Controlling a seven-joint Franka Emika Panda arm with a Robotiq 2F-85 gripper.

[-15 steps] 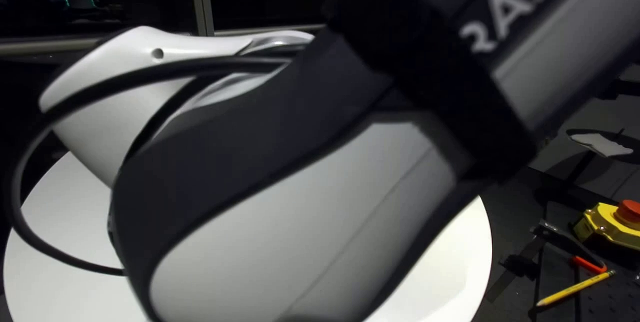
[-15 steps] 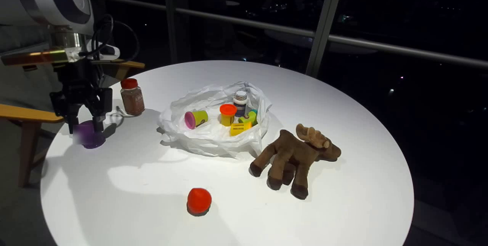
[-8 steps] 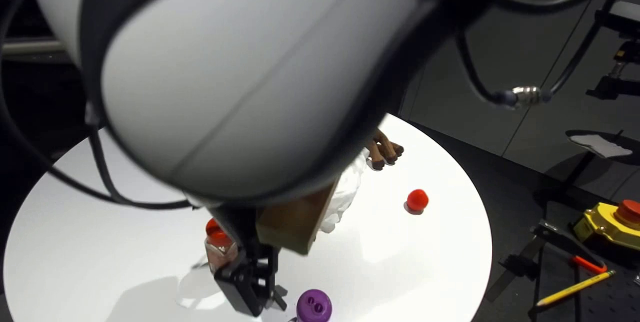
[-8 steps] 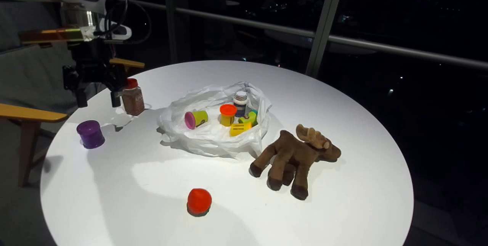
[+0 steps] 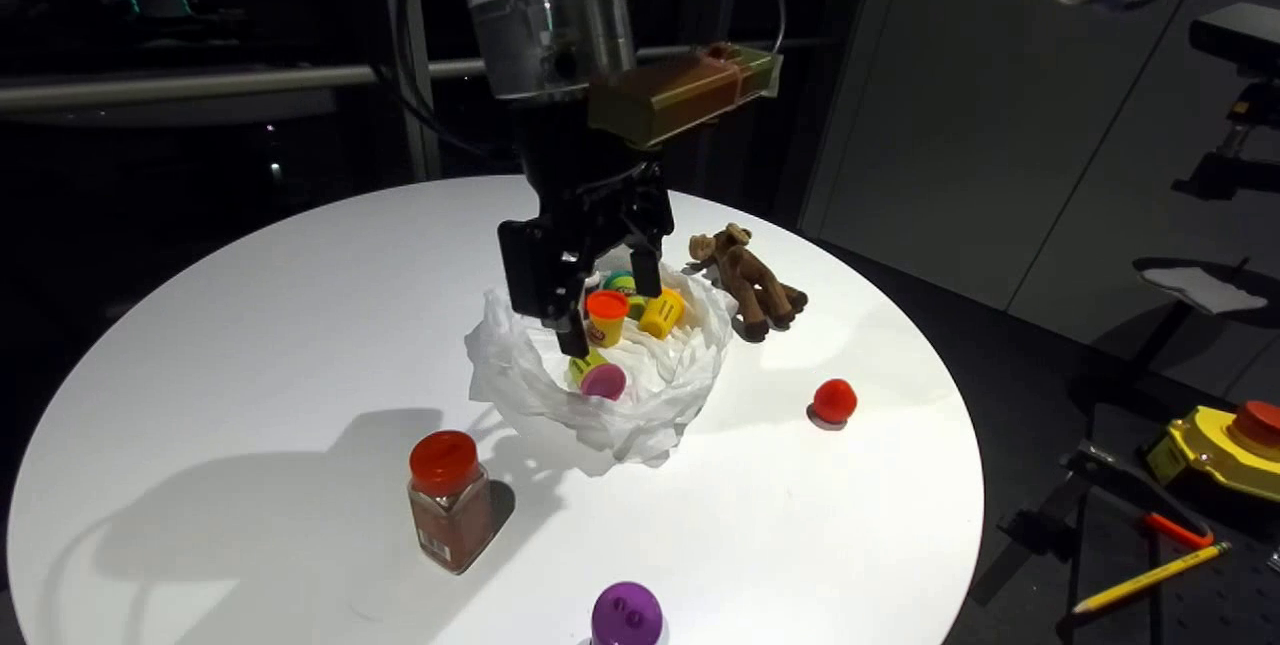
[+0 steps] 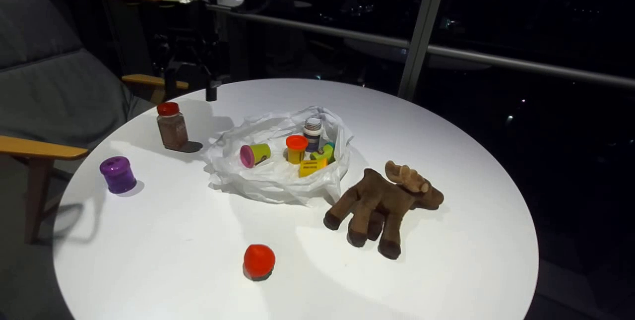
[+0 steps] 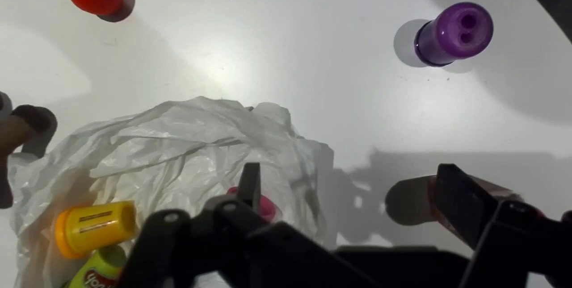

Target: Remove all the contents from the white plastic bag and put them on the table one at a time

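— Which one looks next?
— Likely the pink-lidded tub (image 6: 255,155). It's in the white plastic bag (image 6: 278,193), on its side near the rim, lid end pointing roughly toward the purple canister (image 6: 118,176) on the table (image 6: 421,280).
— Where is that from the gripper (image 7: 353,185)?
— Below it, off to the bag side. In the wrist view one finger (image 7: 250,185) hides much of the tub and the other finger (image 7: 462,203) overlaps the red-lidded jar (image 6: 172,130), so the gap straddles the bag's edge. I'd say it must shift inward before coming down.
— Would the jaws cross its long axis?
— Hard to tell, with that finger in the way.
— Anything held?
— No, the jaws stand wide apart with nothing between. Only one arm here, so no choosing.
— Count them for me.
— One bag. In it, five that show: the pink-lidded tub, one orange-lidded tub (image 6: 296,151), one yellow tub (image 6: 311,167), one green tub (image 6: 324,154), one dark-labelled jar (image 6: 312,136). Out on the table, four: the purple canister, the red-lidded jar, one red rounded toy (image 6: 259,261), one brown toy moose (image 6: 381,197).
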